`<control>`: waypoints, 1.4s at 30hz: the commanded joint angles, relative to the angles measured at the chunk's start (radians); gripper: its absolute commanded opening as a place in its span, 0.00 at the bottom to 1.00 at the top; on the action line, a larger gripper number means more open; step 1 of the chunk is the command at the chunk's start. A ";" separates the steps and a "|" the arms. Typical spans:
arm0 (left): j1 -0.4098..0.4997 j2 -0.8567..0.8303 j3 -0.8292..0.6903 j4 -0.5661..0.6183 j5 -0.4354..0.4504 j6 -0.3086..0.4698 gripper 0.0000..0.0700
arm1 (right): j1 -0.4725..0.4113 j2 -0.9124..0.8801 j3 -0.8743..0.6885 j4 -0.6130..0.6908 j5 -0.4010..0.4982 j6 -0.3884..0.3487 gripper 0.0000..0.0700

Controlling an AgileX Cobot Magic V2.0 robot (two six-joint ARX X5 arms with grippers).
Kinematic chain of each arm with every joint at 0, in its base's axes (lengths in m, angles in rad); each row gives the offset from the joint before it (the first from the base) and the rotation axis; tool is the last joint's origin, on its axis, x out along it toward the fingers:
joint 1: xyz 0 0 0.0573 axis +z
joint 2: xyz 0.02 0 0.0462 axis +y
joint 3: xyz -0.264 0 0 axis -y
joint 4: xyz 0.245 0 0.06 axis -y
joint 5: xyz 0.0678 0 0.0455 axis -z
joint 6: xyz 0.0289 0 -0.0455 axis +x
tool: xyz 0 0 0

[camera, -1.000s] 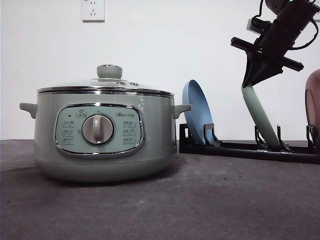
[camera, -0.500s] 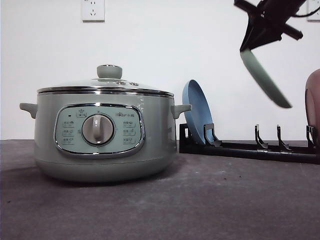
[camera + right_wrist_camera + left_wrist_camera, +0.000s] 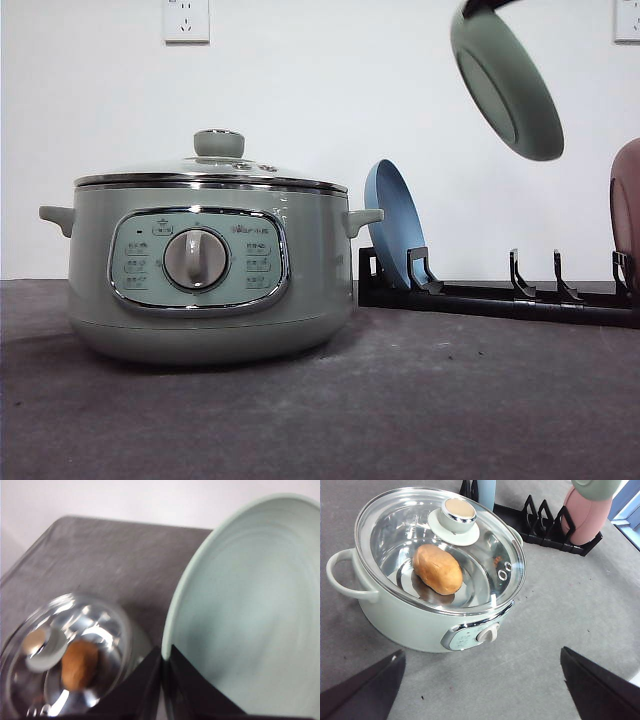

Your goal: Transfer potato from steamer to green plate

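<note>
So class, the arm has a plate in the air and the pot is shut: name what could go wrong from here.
1. The right gripper pinches only the rim of the wide pale-green plate, which hangs tilted high above the grey table; it might slip and fall.
2. The glass lid with its green knob covers the sage-green steamer, so the oval orange-brown potato can't be reached yet.

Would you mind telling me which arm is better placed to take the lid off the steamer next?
Probably the left. Its gripper is open in front of the steamer, with the lid knob in view. The right gripper is shut on the green plate, held in the air.
</note>
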 commanded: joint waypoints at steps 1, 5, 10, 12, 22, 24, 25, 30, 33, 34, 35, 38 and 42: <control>-0.002 0.005 0.019 0.008 0.008 0.017 0.91 | 0.028 -0.014 0.024 -0.034 0.043 -0.074 0.01; -0.002 0.005 0.019 0.008 0.008 0.017 0.91 | 0.109 -0.059 0.024 -0.174 0.159 -0.153 0.01; -0.002 0.005 0.019 0.008 0.008 0.018 0.91 | 0.222 -0.087 0.022 -0.362 0.291 -0.209 0.01; -0.002 0.005 0.019 0.008 0.008 0.020 0.91 | 0.270 -0.087 0.021 -0.416 0.337 -0.210 0.01; -0.002 0.005 0.019 0.008 0.008 0.021 0.91 | 0.524 -0.089 -0.128 -0.492 0.509 -0.151 0.01; -0.002 0.005 0.019 0.008 0.008 0.021 0.91 | 0.572 -0.088 -0.187 -0.482 0.531 -0.132 0.01; -0.002 0.005 0.019 0.008 0.008 0.021 0.91 | 0.598 -0.088 -0.218 -0.474 0.546 -0.119 0.01; -0.002 0.005 0.019 0.009 0.008 0.021 0.91 | 0.724 -0.087 -0.354 -0.415 0.629 -0.062 0.01; -0.002 0.005 0.019 0.012 0.008 0.020 0.91 | 0.783 -0.085 -0.418 -0.369 0.646 -0.033 0.01; -0.002 0.005 0.019 0.013 0.008 0.020 0.91 | 0.798 -0.085 -0.437 -0.353 0.646 -0.025 0.01; -0.002 0.005 0.019 0.015 0.008 0.020 0.91 | 0.812 -0.084 -0.455 -0.336 0.646 -0.017 0.01; -0.002 0.005 0.019 0.018 0.008 0.020 0.91 | 0.845 -0.078 -0.508 -0.284 0.646 0.002 0.01; -0.002 0.005 0.019 0.022 0.008 0.020 0.91 | 0.864 -0.051 -0.569 -0.220 0.646 0.009 0.01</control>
